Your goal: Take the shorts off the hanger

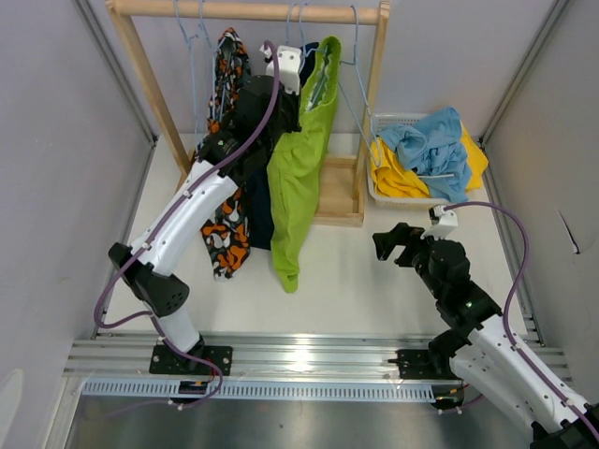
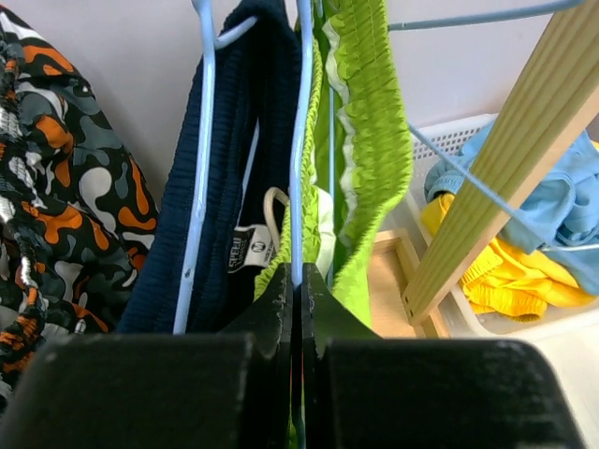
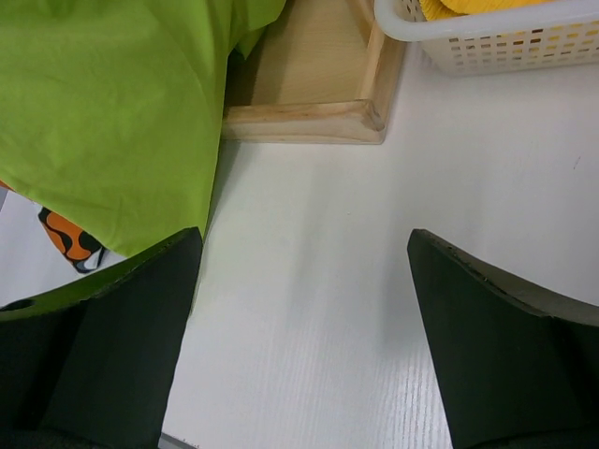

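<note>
Three pairs of shorts hang on blue wire hangers from the wooden rack [image 1: 248, 9]: the orange-black-white patterned pair [image 1: 227, 234], the navy pair [image 1: 259, 210] and the lime green pair [image 1: 299, 178]. My left gripper [image 2: 298, 281] is shut on the blue hanger wire [image 2: 299, 140] that runs between the navy shorts [image 2: 234, 140] and the lime green shorts [image 2: 370, 122]. The yellow shorts [image 1: 398, 178] and light blue shorts [image 1: 430, 140] lie in the white basket [image 1: 402, 120]. My right gripper [image 1: 393, 245] is open and empty low over the table, right of the green shorts [image 3: 112, 112].
The rack's right post [image 2: 505, 187] stands close to the right of my left gripper. The rack's wooden base [image 3: 309, 120] and the basket [image 3: 487, 42] lie ahead of my right gripper. An empty blue hanger [image 1: 192, 37] hangs at the rack's left. Grey walls close both sides.
</note>
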You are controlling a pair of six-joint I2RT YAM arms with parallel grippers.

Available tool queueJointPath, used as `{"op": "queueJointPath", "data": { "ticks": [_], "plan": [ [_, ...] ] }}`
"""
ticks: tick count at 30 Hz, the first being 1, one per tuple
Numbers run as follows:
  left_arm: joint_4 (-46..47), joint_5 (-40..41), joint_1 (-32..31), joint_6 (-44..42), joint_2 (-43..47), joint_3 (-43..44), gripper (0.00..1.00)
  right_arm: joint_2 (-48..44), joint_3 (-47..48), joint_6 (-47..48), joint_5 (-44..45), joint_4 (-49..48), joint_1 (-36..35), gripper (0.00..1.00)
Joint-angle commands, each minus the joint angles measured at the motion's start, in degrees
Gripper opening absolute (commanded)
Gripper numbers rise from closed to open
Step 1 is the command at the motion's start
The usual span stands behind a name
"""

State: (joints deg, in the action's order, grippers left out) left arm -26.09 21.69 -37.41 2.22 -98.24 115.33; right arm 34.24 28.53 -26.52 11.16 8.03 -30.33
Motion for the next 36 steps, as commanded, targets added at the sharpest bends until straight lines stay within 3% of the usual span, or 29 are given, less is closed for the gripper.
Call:
{"op": "queueJointPath", "data": {
  "ticks": [1, 9, 13, 18, 21, 22, 26, 36],
  "plan": [
    [-1.0, -2.2, 0.8, 0.4, -0.2, 5.9, 0.00, -0.1, -0.4, -0.1, 1.0, -2.8, -0.4, 0.98],
    [-9.1, -5.5, 0.7, -1.0, -1.3, 22.8, 0.00, 0.2, -0.9, -0.2, 1.0, -3.5, -0.3, 0.98],
    [-12.0, -5.4, 0.8, -2.0, -0.4, 26.4, 0.00, 0.3, 0.0, 0.0, 1.1, -3.6, -0.3, 0.98],
    [-16.0, -3.0, 0.8, -4.2, 4.4, 24.6, 0.00, -0.2, 1.3, 0.3, 2.6, -1.5, -0.3, 0.99],
    [-18.6, -2.8, 0.6, -3.5, 9.3, 19.9, 0.00, -0.6, 2.3, 0.6, 3.5, -0.3, -0.4, 0.99],
    [-18.6, -3.3, 0.5, -3.2, 11.1, 12.8, 0.00, -1.0, 2.8, 0.7, 3.6, 0.3, -0.3, 1.00],
    [-19.6, -4.5, -1.6, -2.7, 21.2, -0.6, 0.00, -1.9, 4.0, 2.0, 3.8, 1.5, -0.4, 0.99],
    [-34.5, -4.1, -13.7, 9.2, 44.1, -22.7, 0.00, -2.3, 9.2, 7.1, -10.5, -2.2, -0.3, 0.99]
  ]
}}
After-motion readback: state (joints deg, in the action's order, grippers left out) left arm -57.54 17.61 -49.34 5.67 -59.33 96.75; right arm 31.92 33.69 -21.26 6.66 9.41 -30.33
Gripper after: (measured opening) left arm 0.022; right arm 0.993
